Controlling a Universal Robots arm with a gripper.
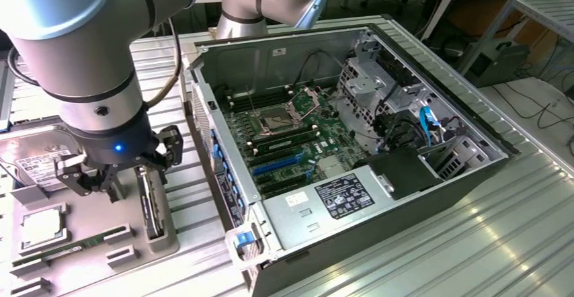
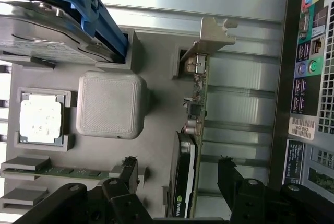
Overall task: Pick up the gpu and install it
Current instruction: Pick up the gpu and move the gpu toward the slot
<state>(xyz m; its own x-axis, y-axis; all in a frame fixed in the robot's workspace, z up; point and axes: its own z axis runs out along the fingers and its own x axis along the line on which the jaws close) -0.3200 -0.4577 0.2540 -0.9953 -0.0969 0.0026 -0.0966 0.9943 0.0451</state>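
Note:
The gpu stands on edge in a slot of the grey holder tray, left of the open computer case in the exterior view. In the wrist view the gpu shows as a thin green card with its silver bracket at one end and a black fan shroud at the other. My gripper hovers over the card's shroud end. The gripper is open, one finger on each side of the card, with gaps between pads and card.
The grey holder tray also carries a silver hard drive with a blue caddy, a CPU, a RAM stick and a grey block. The motherboard lies exposed in the case, blue slots showing. The case's rear panel is close beside the card.

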